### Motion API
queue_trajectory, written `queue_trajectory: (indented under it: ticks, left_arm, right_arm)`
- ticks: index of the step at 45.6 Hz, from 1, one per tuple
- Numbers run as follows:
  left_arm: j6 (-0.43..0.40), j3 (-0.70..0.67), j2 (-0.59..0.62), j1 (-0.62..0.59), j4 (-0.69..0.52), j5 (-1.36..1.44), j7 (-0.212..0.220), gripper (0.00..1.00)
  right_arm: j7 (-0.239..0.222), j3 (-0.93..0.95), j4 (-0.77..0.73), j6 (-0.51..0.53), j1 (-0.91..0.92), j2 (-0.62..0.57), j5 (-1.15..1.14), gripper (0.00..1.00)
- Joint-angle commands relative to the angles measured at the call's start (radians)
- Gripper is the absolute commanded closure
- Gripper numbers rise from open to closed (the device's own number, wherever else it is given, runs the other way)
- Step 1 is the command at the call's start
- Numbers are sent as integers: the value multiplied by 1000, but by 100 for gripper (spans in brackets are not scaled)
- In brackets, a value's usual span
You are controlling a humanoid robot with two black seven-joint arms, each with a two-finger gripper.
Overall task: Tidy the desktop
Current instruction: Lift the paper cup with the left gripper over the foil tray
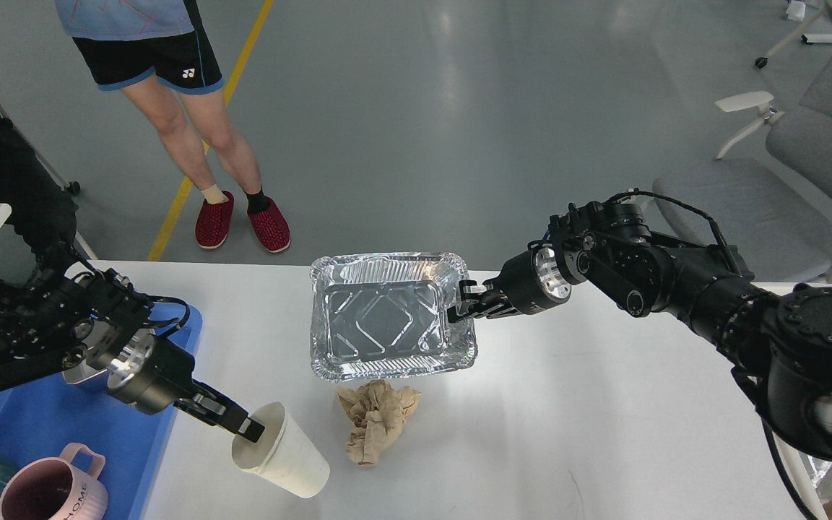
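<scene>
Surface [568,404] is smooth white; left claw [246,427] clamps paper cup [282,455] rim, right claw [463,303] clamps foil tray [387,318] rim.

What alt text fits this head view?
Left gripper grips the rim of a tilted white paper cup while right gripper grips a foil tray above the desktop, crumpled brown paper between them.
</scene>
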Motion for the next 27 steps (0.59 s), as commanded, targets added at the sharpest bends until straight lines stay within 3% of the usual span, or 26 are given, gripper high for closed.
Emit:
queue_trajectory:
  ticks: [1,7,19,27]
  left_arm:
    - [-33,9,136,-91,-175,45,12,99]
    - [-99,1,263,-220,-246,100,7,99]
    - [-315,-42,406,-623,-256,100,-5,99]
    - [-322,-53,467,-763,-266,103,-7,99]
  right_arm:
    - [1,0,-2,-5,0,0,-2,100]
    - [1,0,-1,-8,0,0,-2,100]
    - [1,-12,-2,-14,-3,2,-3,100]
    - [3,-22,-2,-17,0,2,-2,100]
